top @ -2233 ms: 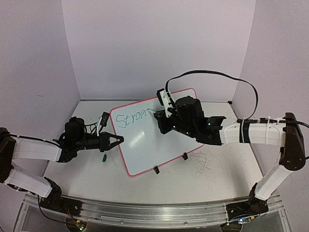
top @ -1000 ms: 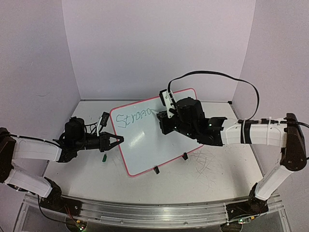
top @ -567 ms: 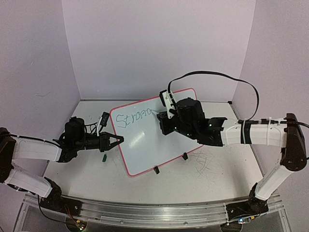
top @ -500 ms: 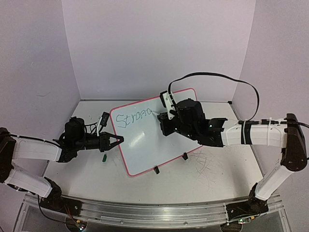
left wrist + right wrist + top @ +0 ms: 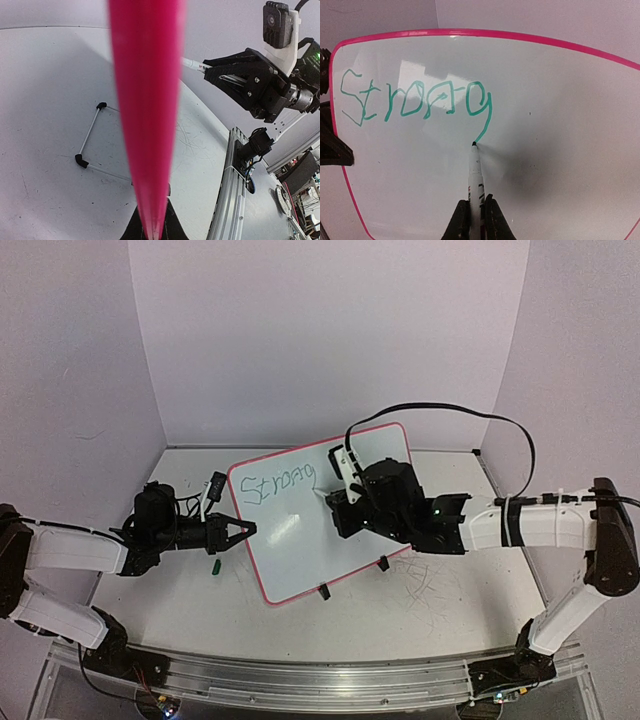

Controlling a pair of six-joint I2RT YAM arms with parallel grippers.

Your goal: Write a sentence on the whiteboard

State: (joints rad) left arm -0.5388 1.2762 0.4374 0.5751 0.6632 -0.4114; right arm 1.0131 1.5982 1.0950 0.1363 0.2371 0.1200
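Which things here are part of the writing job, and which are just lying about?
In the job: whiteboard, gripped at its rim by the left pincer; green sentence, reading "Strong"; marker in the right pincer.
Lying about: small green piece on the table by the left pincer, perhaps a cap; scribble marks on the table.

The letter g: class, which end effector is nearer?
Right end effector: holding the marker at the g's tail. Left end effector grips the board's edge, beyond the S.
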